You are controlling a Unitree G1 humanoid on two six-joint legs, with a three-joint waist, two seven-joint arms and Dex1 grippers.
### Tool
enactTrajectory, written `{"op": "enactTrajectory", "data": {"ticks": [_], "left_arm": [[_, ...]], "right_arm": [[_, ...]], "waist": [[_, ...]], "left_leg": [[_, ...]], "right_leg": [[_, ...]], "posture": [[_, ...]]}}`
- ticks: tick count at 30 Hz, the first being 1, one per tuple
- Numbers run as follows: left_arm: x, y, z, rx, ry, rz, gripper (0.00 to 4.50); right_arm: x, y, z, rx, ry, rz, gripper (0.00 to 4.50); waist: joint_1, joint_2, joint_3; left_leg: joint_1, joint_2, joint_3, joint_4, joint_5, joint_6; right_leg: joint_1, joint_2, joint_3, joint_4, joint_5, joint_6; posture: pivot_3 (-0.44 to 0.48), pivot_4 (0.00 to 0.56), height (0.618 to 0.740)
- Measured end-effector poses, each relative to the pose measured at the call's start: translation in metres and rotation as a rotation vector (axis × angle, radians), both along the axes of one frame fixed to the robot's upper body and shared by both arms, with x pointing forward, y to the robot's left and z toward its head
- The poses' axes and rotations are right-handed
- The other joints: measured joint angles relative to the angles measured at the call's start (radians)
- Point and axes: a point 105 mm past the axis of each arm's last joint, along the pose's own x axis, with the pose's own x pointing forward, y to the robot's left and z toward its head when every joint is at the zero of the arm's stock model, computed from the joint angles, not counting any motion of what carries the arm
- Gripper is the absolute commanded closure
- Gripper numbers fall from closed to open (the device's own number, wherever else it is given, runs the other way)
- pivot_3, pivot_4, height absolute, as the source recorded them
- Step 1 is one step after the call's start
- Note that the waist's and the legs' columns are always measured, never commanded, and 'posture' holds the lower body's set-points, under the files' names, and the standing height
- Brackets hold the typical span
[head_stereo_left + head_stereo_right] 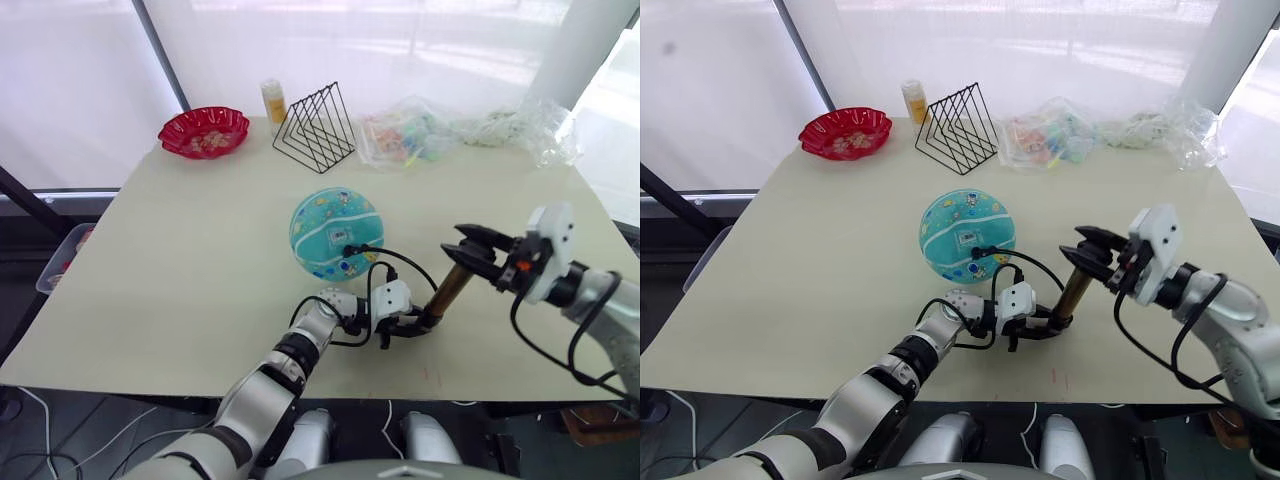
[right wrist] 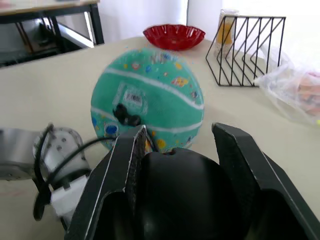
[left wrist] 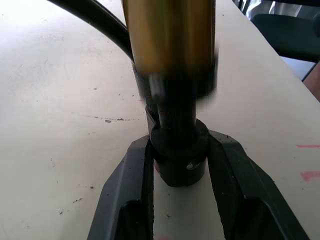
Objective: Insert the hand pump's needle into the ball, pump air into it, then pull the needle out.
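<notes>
The teal ball (image 1: 336, 233) rests mid-table, its white label (image 2: 132, 96) facing me. The hand pump (image 1: 449, 290) stands tilted to the ball's right as a gold cylinder. My left gripper (image 1: 418, 323) is shut on its black lower end cap (image 3: 177, 152), down at the table. My right gripper (image 1: 472, 254) is shut on the black handle (image 2: 175, 192) at the pump's top. The thin black hose (image 1: 405, 258) loops from the pump to the ball, and its end fitting (image 2: 127, 116) sits against the ball beside the label. The needle is hidden at that fitting.
At the table's far side stand a red scalloped dish (image 1: 204, 131), a small yellow bottle (image 1: 273, 102), a black wire rack (image 1: 316, 127) and crumpled clear plastic bags (image 1: 410, 135). A bin (image 1: 60, 262) sits off the table's left edge.
</notes>
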Motion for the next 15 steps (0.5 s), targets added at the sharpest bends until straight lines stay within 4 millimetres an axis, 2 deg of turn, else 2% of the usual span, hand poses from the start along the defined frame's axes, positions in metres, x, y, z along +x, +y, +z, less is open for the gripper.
{"op": "enactTrajectory", "data": {"ticks": [2,3,7,12,15], "left_arm": [[0.0,0.0,0.001,-0.004,-0.001,-0.003,3.46],[-0.001,-0.001,0.001,-0.006,-0.002,-0.007,3.46],[-0.001,-0.001,0.002,-0.009,-0.007,-0.01,3.46],[-0.002,-0.002,0.003,-0.015,-0.014,-0.016,3.46],[-0.003,-0.002,0.001,-0.015,-0.009,-0.017,3.46]], "right_arm": [[-0.001,-0.002,0.019,0.0,-0.022,0.018,2.88],[-0.005,-0.007,0.052,-0.01,-0.077,0.029,2.88],[-0.011,-0.006,0.08,-0.007,-0.128,0.044,2.88],[-0.009,-0.006,0.082,-0.004,-0.093,0.033,2.9],[-0.013,-0.009,0.073,-0.031,-0.104,0.016,2.9]], "waist": [[0.0,0.001,0.001],[0.001,0.001,0.002],[0.0,0.003,0.004],[0.001,0.001,0.006],[0.002,-0.002,0.004]], "left_leg": [[-0.004,-0.001,0.0,0.002,0.002,-0.003],[-0.006,-0.002,-0.001,0.001,0.002,-0.003],[-0.006,-0.003,-0.001,0.001,0.001,-0.001],[-0.01,-0.003,-0.001,0.001,0.002,-0.004],[-0.01,-0.003,-0.001,0.001,0.003,-0.004]], "right_leg": [[-0.004,-0.001,-0.001,0.0,0.0,0.0],[-0.005,-0.002,-0.001,0.0,0.0,0.0],[-0.005,-0.003,-0.001,0.0,0.0,0.0],[-0.009,-0.003,-0.001,0.0,0.0,0.0],[-0.009,-0.003,-0.002,0.0,0.0,0.0]], "posture": [[0.0,0.15,0.74],[0.0,0.15,0.74],[0.0,0.15,0.74],[0.0,0.15,0.74],[0.0,0.15,0.74]]}}
